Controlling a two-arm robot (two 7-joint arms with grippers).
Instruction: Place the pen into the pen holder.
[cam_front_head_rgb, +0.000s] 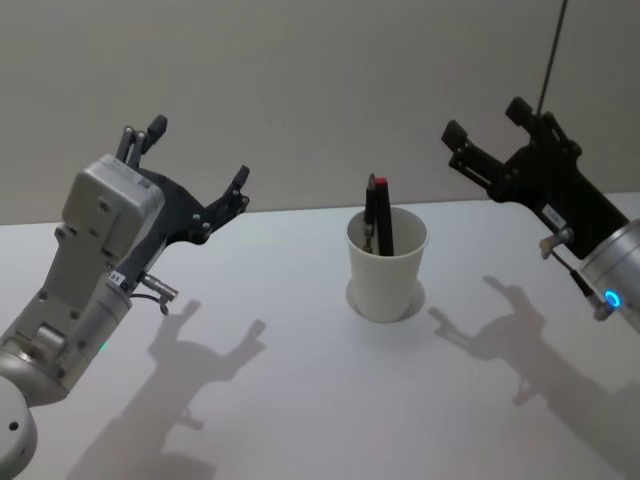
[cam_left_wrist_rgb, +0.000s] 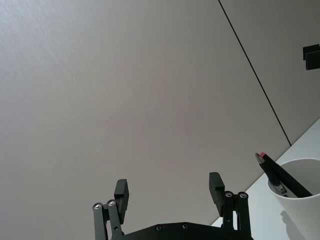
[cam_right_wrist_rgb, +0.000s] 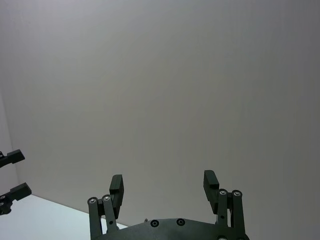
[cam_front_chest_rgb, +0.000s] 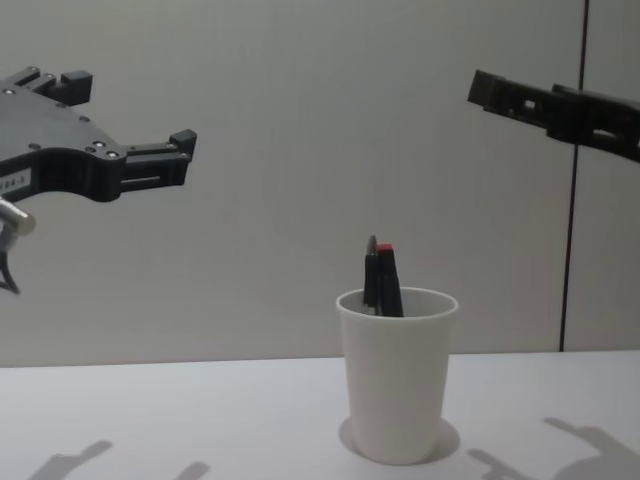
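Head view: 2 pens in 1 pen holder; left gripper, right gripper spread, empty.

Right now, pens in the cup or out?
In. The pens stand in the cup, their tops sticking above the rim. Both pincers, left and right, are open and raised clear.

The head camera looks forward and down on the white table, with the pen holder near the middle and one arm at each side. The chest camera sits lower and looks level across the table, so it sees the same pen holder from the side against the wall. The left wrist camera faces mostly the wall and catches the pen holder close at its edge. The right wrist camera faces the wall, with a table corner.
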